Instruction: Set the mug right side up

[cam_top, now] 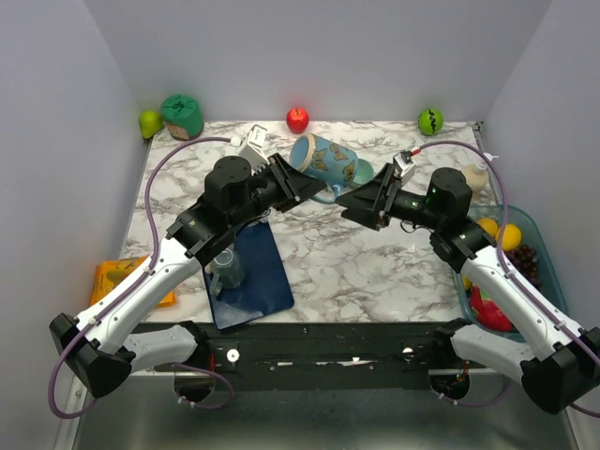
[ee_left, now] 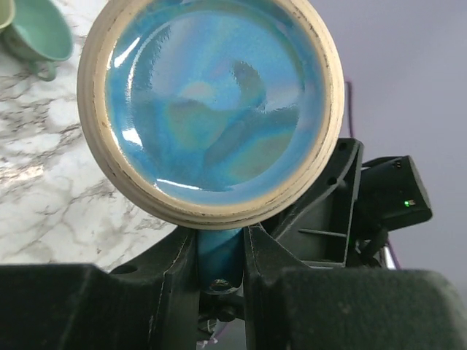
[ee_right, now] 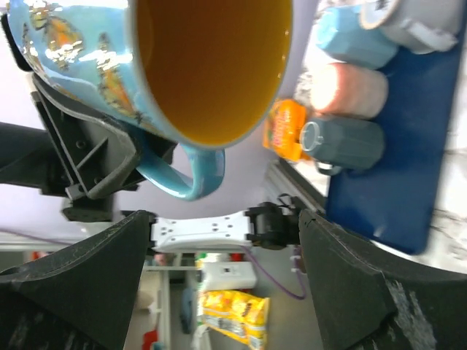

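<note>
My left jaws are clenched on the handle of the butterfly mug (cam_top: 330, 161) — it's tipped on its side over the middle of the table (cam_top: 375, 272), toward the far edge. Its base faces my left wrist, its mouth points right. My right jaws stand wide apart just before that mouth — gripping nothing.

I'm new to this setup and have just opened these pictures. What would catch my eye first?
The blue butterfly mug stands out first: it is held tilted above the marble table at centre back, with the left gripper and its jaws shut on it. The right gripper faces the mug's mouth, jaws wide open. A dark blue mat lies at the near left.
</note>
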`<state>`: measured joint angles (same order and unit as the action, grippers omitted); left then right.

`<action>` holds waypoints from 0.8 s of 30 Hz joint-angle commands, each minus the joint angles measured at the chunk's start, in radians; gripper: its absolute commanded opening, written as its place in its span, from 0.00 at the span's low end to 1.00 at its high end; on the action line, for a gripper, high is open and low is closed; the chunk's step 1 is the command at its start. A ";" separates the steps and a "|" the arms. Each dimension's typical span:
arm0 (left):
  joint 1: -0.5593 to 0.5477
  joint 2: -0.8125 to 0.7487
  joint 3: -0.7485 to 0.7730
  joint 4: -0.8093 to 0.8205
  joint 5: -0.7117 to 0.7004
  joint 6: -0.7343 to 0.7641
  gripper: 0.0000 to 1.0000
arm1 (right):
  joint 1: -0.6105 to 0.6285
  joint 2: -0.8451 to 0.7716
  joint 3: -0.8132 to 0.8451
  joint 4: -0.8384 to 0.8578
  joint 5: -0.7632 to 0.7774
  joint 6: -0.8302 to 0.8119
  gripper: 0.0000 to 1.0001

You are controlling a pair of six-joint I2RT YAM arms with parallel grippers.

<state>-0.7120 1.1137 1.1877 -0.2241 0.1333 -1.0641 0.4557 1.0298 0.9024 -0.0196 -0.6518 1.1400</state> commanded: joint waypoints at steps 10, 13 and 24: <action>-0.037 0.000 0.046 0.361 0.104 -0.065 0.00 | 0.078 0.058 -0.006 0.355 0.049 0.222 0.84; -0.037 -0.008 0.029 0.390 0.103 -0.080 0.00 | 0.080 0.029 -0.036 0.386 0.115 0.233 0.75; -0.038 -0.025 0.003 0.427 0.101 -0.094 0.00 | 0.083 -0.050 -0.094 0.455 0.254 0.230 0.67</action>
<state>-0.7448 1.1427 1.1755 0.0284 0.2066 -1.1526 0.5312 0.9974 0.8211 0.3744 -0.4648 1.3651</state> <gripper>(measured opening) 0.302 0.670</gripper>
